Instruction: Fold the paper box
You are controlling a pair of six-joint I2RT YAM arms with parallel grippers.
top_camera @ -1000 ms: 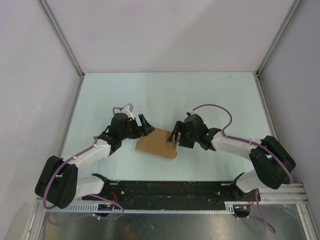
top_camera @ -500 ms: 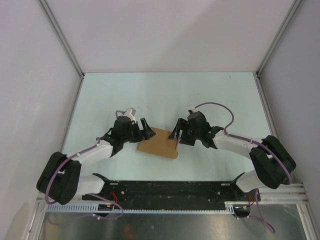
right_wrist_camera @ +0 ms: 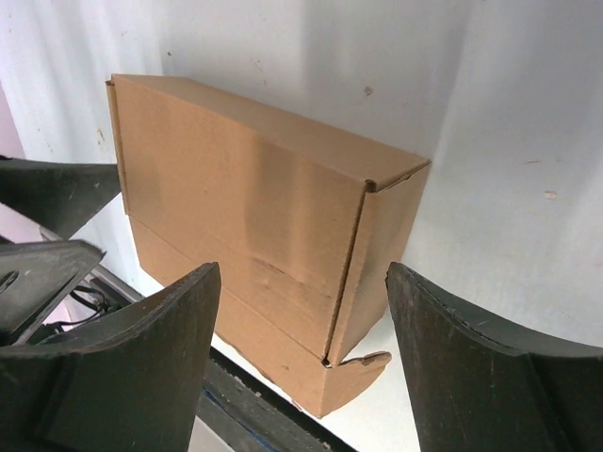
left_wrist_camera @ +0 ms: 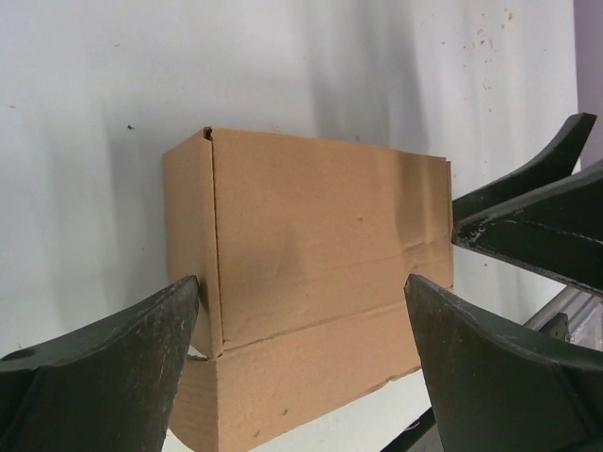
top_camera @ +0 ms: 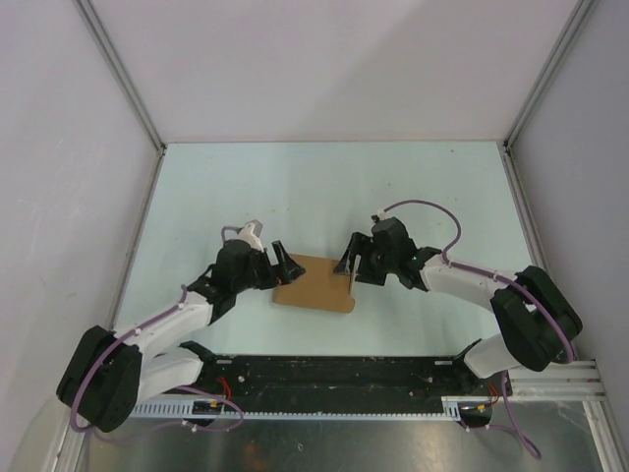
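The cardboard box [top_camera: 314, 283] lies on the pale surface [top_camera: 324, 187] near the front, close to midway between the two arms. It looks nearly done: the panels are up, the lid is down over the body, and the side flaps stand square. One small corner tab [right_wrist_camera: 365, 362] still curls out at the low corner nearest the right wrist camera, and a crease runs along the long face where the lid meets its front lip, which still sticks out untucked.

The step in hand is probably the last closing, seating the lid and getting that loose tab in. The next move likely calls for one claw to steady the box from its end while the other presses the lip or tab home, gently enough not to crush the thin walls or slide the box away.

The left claw [top_camera: 287, 261] is spread wide and holds nothing. It sits at the box's left end, and in its own view the box lies straight ahead between the two fingers [left_wrist_camera: 104, 377]. Whether a fingertip touches the end wall cannot be told.

The right claw [top_camera: 344, 264] is also wide open and empty, at the box's right end, facing the left claw across it.
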